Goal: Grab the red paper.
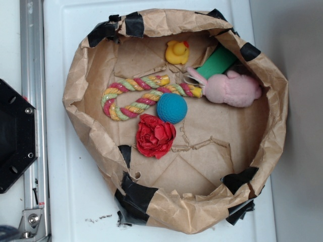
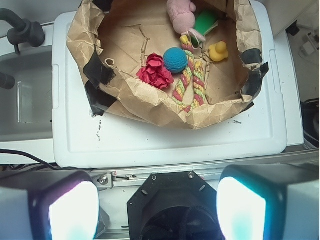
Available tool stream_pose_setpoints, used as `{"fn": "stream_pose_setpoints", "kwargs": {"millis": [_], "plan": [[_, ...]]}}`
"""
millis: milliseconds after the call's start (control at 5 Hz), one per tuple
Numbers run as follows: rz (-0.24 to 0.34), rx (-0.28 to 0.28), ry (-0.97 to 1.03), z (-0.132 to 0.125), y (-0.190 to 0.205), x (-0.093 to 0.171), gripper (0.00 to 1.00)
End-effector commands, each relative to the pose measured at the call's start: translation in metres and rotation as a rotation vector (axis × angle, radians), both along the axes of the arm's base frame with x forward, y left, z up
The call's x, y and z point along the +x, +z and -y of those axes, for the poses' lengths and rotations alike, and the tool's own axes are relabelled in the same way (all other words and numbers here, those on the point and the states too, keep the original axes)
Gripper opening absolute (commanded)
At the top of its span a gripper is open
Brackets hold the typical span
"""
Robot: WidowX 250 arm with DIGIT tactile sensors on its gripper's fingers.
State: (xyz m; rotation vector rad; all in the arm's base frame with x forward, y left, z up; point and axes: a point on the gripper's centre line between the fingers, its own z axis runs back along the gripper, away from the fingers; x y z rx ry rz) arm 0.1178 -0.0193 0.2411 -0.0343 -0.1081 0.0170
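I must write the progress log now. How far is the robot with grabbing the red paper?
Nothing looks done yet. The red paper lies untouched on the floor of the brown paper basket, beside the teal ball and the rope toy. In the wrist view the gripper is open and empty, far back from the basket. Left to do: the approach, the descent, closing on the paper and lifting it.

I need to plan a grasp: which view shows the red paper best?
The exterior view: the red paper sits large and unobstructed from above, folds clear, beside the teal ball. The wrist view shows it smaller, farther off, near the paper wall.
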Motion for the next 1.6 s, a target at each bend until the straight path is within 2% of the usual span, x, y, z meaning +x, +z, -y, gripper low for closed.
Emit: {"fn": "stream_pose_setpoints", "kwargs": {"millis": [0, 200, 400, 600, 1200, 1400], "plan": [[0.0, 0.0, 0.0, 0.0, 0.0, 0.0, 1.0], [0.0, 0.116, 0.251, -0.022, -0.023, 0.026, 1.0], [-0.013, -0.074, 0.499, 0.001, -0.034, 0.064, 1.0], [0.055, -0.142, 0.676, 0.007, -0.064, 0.104, 1.0], [0.055, -0.142, 0.676, 0.007, -0.064, 0.104, 1.0], [0.137, -0.093, 0.749, -0.019, -0.113, 0.11, 1.0]]}}
